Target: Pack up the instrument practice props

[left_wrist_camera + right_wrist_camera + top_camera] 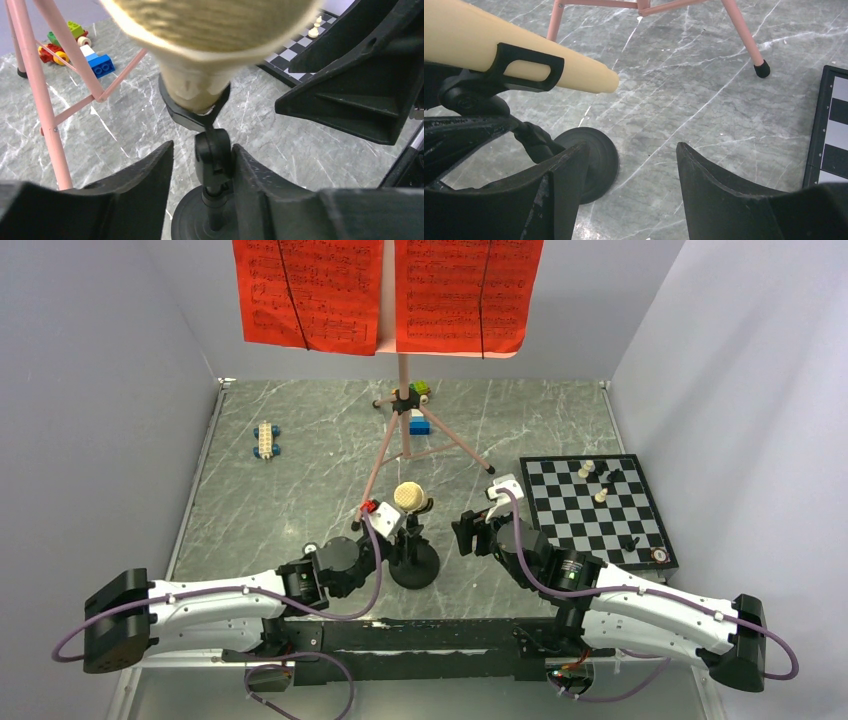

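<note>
From above, the beige foam-headed microphone (407,496) sat clipped in its black round-base mic stand (414,565) between both arms. Left wrist: the left gripper (202,150) straddled the stand's neck, jaws not quite closed, seemingly to steady it. Right wrist: the right gripper (631,150) gaped empty near the microphone's tail.

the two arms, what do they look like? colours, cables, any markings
The left arm and right arm have white link shells with black joints. A purple cable loops along each. The fingers are black and wedge-shaped. A white camera block sits at each wrist; the left one carries a red part.
</note>
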Controlling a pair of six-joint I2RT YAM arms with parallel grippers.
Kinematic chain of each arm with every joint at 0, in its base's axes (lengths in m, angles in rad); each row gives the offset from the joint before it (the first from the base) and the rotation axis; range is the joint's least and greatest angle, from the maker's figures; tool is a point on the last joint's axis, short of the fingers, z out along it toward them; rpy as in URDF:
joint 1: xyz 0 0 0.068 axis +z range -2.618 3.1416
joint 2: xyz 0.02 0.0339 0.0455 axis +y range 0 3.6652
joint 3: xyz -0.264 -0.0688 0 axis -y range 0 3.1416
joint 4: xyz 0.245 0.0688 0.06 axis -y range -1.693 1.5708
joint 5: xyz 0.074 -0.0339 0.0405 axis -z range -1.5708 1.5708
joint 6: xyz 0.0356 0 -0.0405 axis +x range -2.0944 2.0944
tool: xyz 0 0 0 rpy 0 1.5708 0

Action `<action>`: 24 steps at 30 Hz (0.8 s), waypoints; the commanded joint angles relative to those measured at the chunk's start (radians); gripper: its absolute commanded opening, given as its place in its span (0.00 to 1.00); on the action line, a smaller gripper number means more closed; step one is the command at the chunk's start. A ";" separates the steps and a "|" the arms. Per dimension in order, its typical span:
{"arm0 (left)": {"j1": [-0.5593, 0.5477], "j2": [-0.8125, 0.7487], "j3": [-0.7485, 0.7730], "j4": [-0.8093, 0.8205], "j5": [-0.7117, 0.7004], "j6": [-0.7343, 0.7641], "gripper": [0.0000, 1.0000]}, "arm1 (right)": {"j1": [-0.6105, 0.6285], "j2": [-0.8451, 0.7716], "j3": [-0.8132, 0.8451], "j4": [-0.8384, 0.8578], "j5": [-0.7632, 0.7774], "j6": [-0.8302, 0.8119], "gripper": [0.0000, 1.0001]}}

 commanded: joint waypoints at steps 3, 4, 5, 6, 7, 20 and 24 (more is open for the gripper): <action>-0.002 -0.004 0.007 0.088 -0.040 0.040 0.32 | -0.003 -0.016 0.022 0.014 -0.015 -0.003 0.69; -0.002 -0.003 0.006 0.085 -0.037 0.044 0.26 | -0.003 -0.016 0.018 0.017 -0.023 -0.009 0.68; -0.002 0.000 0.004 0.082 -0.033 0.048 0.20 | -0.003 -0.016 0.017 0.021 -0.033 -0.018 0.68; -0.002 0.002 -0.002 0.078 -0.025 0.050 0.13 | -0.003 -0.015 0.015 0.029 -0.045 -0.031 0.68; -0.002 0.004 -0.011 0.077 -0.017 0.051 0.08 | -0.003 -0.013 0.011 0.039 -0.061 -0.047 0.68; -0.002 0.021 -0.186 0.123 0.134 -0.024 0.00 | 0.003 -0.052 -0.095 0.371 -0.258 -0.316 0.70; -0.002 0.040 -0.201 0.111 0.170 -0.034 0.00 | 0.030 -0.056 -0.143 0.517 -0.305 -0.487 0.70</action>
